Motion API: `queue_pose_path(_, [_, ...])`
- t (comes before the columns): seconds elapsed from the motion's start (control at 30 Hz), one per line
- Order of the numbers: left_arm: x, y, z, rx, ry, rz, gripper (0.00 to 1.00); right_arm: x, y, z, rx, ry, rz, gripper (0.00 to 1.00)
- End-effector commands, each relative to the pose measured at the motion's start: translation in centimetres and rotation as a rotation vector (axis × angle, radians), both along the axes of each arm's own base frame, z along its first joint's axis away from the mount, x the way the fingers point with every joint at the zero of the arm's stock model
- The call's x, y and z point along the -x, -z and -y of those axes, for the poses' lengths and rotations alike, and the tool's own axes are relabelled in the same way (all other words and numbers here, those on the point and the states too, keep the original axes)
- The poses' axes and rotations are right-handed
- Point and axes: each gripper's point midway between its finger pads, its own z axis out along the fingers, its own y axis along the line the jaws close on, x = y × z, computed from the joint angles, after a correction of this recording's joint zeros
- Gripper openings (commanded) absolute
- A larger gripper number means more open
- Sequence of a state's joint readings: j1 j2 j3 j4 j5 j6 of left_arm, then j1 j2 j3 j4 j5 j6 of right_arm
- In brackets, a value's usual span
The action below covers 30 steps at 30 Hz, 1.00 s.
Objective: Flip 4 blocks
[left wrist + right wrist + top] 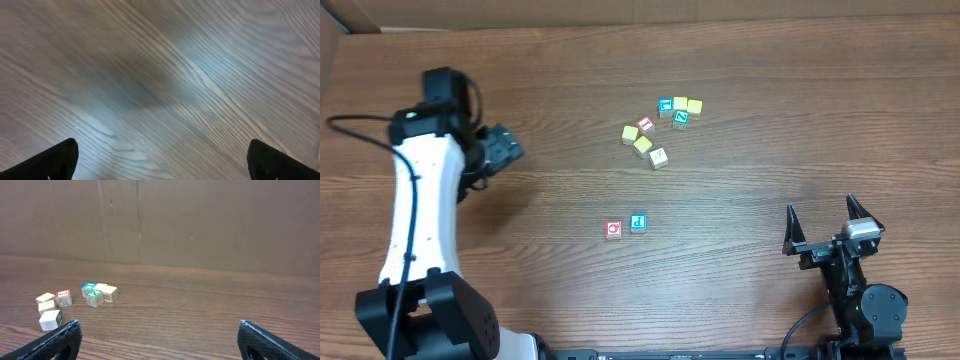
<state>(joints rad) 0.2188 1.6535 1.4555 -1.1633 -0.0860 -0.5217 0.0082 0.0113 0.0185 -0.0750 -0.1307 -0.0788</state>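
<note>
left gripper (503, 147): wide open, holding nothing; its wrist view shows only bare table (165, 75) between the fingertips; it sits at the left, well apart from every block.
right gripper (820, 222): wide open, empty, at the near right of the table, well apart from the blocks.
q block (613, 229): red frame, letter face up, in the middle of the table on the near side.
p block (638, 222): blue letter up, just right of the q block, with a thin gap between them.
z block (681, 117): green, in the far cluster, close against a blue cube (666, 106) and yellow cubes (694, 106).
pale block (659, 157): near edge of the cluster, just beside a yellow cube.
red cube (645, 125): in the cluster, left of the z block.
</note>
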Motion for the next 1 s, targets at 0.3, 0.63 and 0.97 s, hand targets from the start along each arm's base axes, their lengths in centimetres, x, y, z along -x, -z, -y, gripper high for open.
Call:
queue_pose_path(0.3, [0.4,-0.1,-1.8,0.004,-0.039,0.003,1.00,-0.1,0.3,0.0,-0.004,0.003,-0.004,1.00])
queue_pose_path(0.63, [0.4,-0.1,-1.8,0.004,-0.038,0.004,1.00,-0.1,0.4,0.0,-0.004,0.003,-0.004,1.00])
queue_pose_path(0.97, [0.4,-0.1,-1.8,0.004,-0.038,0.004,1.00,0.2,-1.2,-1.1,-0.010,-0.063,0.059,1.00])
